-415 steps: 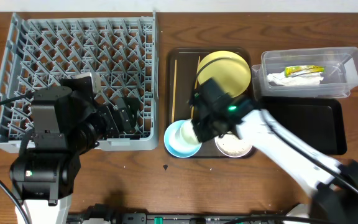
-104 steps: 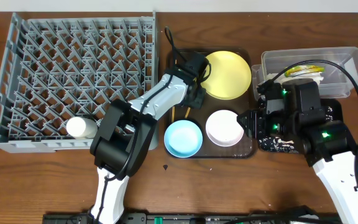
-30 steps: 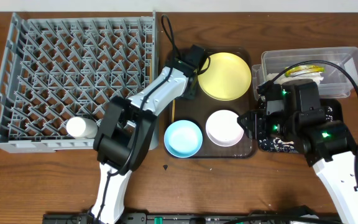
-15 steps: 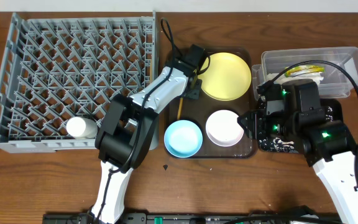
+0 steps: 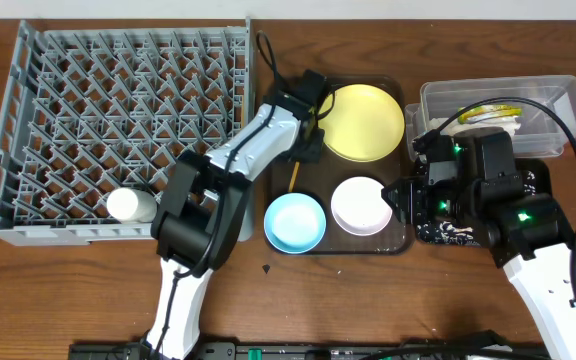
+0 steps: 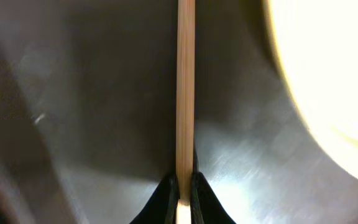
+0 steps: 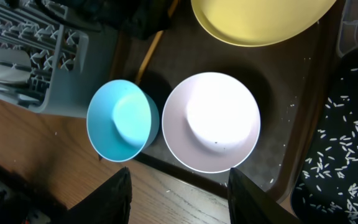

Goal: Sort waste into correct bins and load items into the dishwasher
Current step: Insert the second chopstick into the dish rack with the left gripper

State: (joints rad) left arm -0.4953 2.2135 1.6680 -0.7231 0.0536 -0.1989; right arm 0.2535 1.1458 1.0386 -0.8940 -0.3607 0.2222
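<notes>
You can read no text, label or number here; any print on the small green-yellow snack wrapper is too tiny.

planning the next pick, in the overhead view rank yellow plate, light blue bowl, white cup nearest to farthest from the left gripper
From the left gripper:
1. yellow plate, just to its right.
2. light blue bowl, toward the front.
3. white cup, far off left in the grey rack.
</notes>
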